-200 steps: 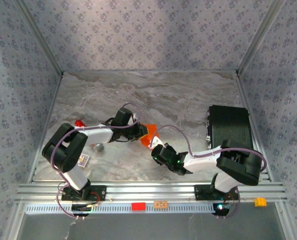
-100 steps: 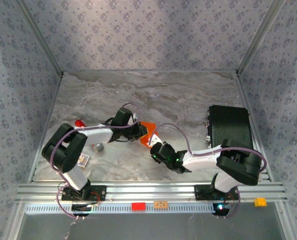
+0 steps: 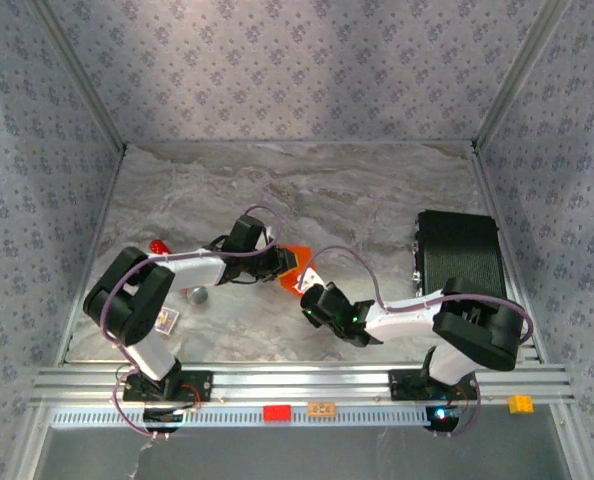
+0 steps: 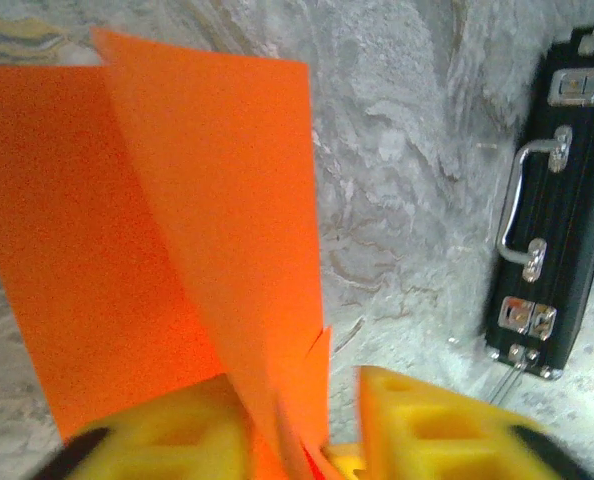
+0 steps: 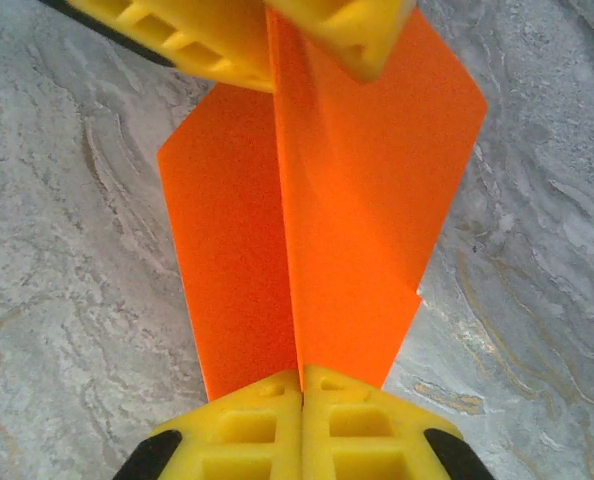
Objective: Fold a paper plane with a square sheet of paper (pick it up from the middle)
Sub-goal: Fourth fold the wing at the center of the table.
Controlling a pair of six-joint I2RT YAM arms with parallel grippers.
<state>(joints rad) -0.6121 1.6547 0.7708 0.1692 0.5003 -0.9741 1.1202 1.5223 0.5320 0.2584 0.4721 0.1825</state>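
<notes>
**A:** How many pieces of paper were on the bench?

**B:** One. A single orange sheet (image 5: 357, 200), folded along one long crease into two flaps. It sat near the middle of the marble table (image 3: 377, 190), strung between the two arms. I could not tell whether its lower edge touched the surface.

**A:** What was the state of the right gripper (image 5: 302, 375)?

**B:** Its two yellow fingers (image 5: 247, 440) were pressed flat together with no gap. They pinched the crease at one end of the orange sheet.

**A:** And the left gripper (image 4: 299, 385)?

**B:** It was at the opposite end of the crease. Its two yellow fingers stood partly apart with the fold running between them. The paper lay against one finger. On the other side a sliver of table showed through the gap, so there was no clamp on that side.

**A:** What else was there, counted?

**B:**
- One black case (image 3: 459, 262) lay flat at the right of the table, well apart from the sheet. It had one silver handle (image 4: 522, 215) on the side facing the paper.
- One red object (image 3: 159, 246) and one grey round object (image 3: 197, 295) were beside the left arm. I could not tell whether they joined beneath it.
- One small white card (image 3: 167, 321) lay near that arm's base.
- Three small blocks sat on the front rail (image 3: 397, 375): one red block (image 3: 276, 412), one orange block (image 3: 322, 408) and one yellow block (image 3: 520, 403).
</notes>
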